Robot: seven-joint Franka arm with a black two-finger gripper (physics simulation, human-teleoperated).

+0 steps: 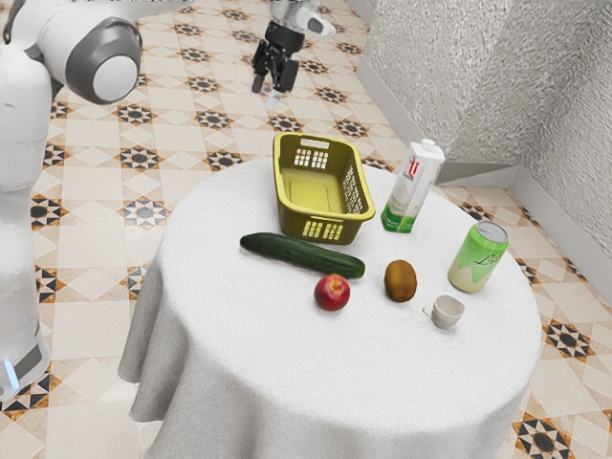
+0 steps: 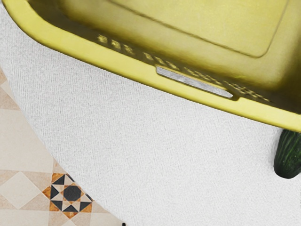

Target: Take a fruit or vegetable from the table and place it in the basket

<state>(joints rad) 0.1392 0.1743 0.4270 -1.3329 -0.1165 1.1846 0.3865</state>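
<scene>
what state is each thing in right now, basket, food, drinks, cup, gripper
basket, upright, empty
cucumber, whole, lying on the table
apple, whole, on the table
kiwi, whole, on the table
carton, upright, cap on
can, upright
cup, mouth up
gripper, raised clear of the basket

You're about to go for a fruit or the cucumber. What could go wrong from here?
The cucumber lies close alongside the basket, so my gripper could bump the basket while reaching for it. The apple is round and sits right by the cucumber; a nudge might roll it. Going for the kiwi could knock the small cup nearby.
</scene>
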